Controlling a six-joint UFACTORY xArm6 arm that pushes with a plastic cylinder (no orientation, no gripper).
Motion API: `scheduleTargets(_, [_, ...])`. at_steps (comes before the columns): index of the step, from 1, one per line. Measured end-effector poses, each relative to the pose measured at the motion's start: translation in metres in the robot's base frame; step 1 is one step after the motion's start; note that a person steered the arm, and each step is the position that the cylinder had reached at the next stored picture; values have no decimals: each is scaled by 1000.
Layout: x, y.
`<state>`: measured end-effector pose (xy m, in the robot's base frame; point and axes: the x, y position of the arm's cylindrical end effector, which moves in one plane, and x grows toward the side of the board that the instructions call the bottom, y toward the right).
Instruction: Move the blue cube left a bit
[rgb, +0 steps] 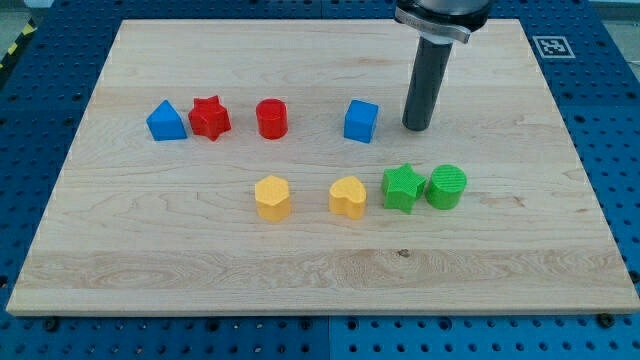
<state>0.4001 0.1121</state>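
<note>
The blue cube (361, 121) is found in the upper middle of the wooden worktop (150, 260), and the tip (417, 128) is set down just beside it, on the side toward the view's right. A narrow strip of bare wood is seen between the two, so no contact is made at this moment. The cube therefore lies toward the view's left of the tip, at almost the same depth on the board, the tip's end being only slightly lower in the view than the cube's middle. This is the relation on which the coming move is judged to turn: a push toward the view's left would be carried straight through the cube. No long axis is offered by the cube, though it is turned slightly, so that a corner rather than a flat face may be met first, and some rotation under the push is to be expected.

The end effector is a plain dark rod with nothing to open or close; nothing is held by it and nothing is touched except, apparently, the board itself.

Further to the view's left, along the cube's likely path, a red cylinder (271, 118) is placed, well apart from the cube, followed by a red star (210, 117) and a blue triangular block (166, 121). Only a short travel is asked for, so the cylinder is judged unlikely to be reached. The two yellow blocks (272, 197) (348, 197), the green star (402, 187) and the green cylinder (446, 187) are laid out in a lower row, clear of that path.
</note>
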Motion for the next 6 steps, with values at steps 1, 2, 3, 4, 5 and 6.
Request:
scheduleTargets(1, [0,0])
scheduleTargets(2, [0,-7])
scheduleTargets(3, [0,-32])
scheduleTargets(4, [0,-48])
scheduleTargets(5, [0,-63])
scheduleTargets(6, [0,-69])
